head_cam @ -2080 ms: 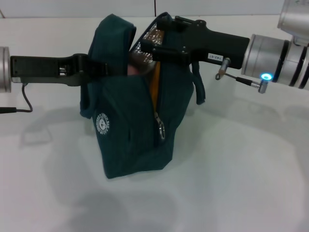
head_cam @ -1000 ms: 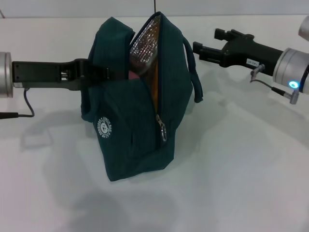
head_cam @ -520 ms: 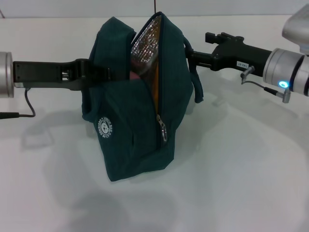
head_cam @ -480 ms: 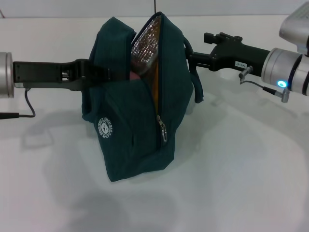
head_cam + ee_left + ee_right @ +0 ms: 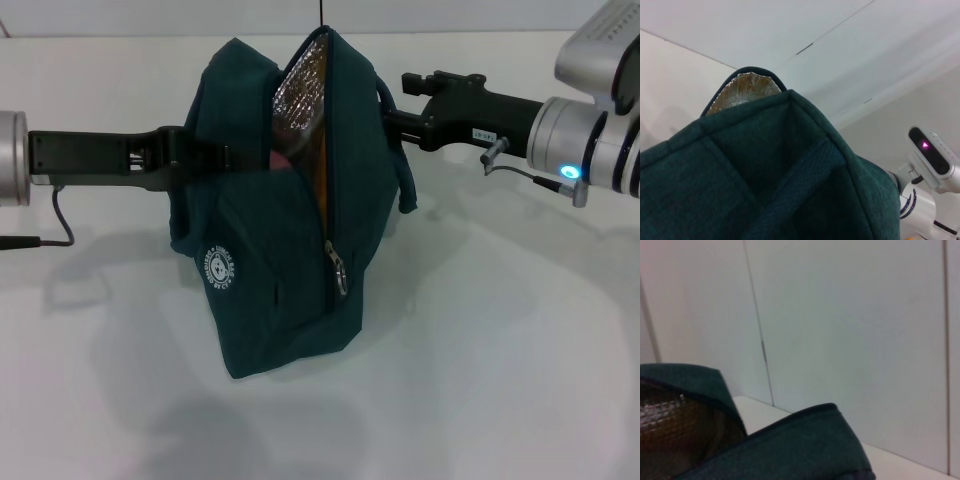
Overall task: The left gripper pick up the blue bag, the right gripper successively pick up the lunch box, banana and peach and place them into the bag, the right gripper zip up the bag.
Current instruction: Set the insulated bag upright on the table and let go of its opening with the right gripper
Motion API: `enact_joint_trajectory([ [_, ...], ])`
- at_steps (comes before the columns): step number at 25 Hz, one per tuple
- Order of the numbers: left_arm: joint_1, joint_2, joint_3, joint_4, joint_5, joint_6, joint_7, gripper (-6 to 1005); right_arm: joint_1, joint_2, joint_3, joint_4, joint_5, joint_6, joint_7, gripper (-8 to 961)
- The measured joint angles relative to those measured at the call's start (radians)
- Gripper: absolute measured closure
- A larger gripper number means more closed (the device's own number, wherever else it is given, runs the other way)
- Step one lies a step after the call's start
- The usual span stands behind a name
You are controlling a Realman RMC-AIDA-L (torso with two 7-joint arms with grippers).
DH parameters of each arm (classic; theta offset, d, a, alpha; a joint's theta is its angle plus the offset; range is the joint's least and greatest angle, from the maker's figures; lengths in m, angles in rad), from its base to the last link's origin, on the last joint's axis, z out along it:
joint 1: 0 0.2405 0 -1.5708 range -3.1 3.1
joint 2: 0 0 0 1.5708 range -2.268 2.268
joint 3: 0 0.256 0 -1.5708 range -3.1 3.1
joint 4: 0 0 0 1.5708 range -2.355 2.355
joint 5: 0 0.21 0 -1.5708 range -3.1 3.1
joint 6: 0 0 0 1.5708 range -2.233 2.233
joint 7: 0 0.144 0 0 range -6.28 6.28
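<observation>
The blue bag point(image 5: 270, 290) stands on the white table with its mouth unzipped and its silver lining point(image 5: 300, 85) showing. My left gripper point(image 5: 203, 155) reaches in from the left and is shut on the bag's left side strap, holding it up. Inside the slit I see a bit of the pink peach point(image 5: 278, 158) and a strip of the orange banana point(image 5: 322, 175). The lunch box is hidden. My right gripper point(image 5: 392, 102) is at the bag's upper right side by the handle loop, fingers apart and holding nothing. The zipper pull point(image 5: 338, 272) hangs low on the front.
The white table point(image 5: 500, 350) surrounds the bag. A thin black cable point(image 5: 55, 215) trails by the left arm. The lower part of the left wrist view is filled by bag fabric point(image 5: 765, 175). The right wrist view shows the bag's rim point(image 5: 790, 445) and a wall.
The right gripper drew out of the bag's mouth to the right, then came back left to the bag's upper right side. Left gripper and bag stayed put.
</observation>
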Motion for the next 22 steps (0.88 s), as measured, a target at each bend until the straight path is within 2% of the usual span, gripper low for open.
enact_joint_trajectory([
  [4, 0.0, 0.0, 0.0, 0.0, 0.0, 0.0, 0.0, 963, -0.005, 0.0, -0.007, -0.011, 0.009, -0.004, -0.024, 357],
  [14, 0.003, 0.001, -0.003, 0.0, 0.0, 0.0, 0.001, 963, -0.011, 0.0, -0.009, -0.015, 0.011, -0.007, -0.026, 594],
  [18, 0.003, 0.002, -0.004, 0.0, 0.0, 0.0, 0.002, 963, -0.02, 0.0, -0.006, -0.025, 0.012, -0.008, -0.027, 739],
  [20, 0.003, 0.002, -0.005, 0.0, 0.0, -0.001, 0.004, 963, -0.047, 0.0, -0.004, -0.06, 0.012, -0.015, -0.027, 811],
  [22, 0.004, 0.0, -0.005, 0.0, 0.0, -0.001, 0.011, 963, -0.093, -0.001, 0.0, -0.125, 0.013, -0.025, -0.027, 841],
])
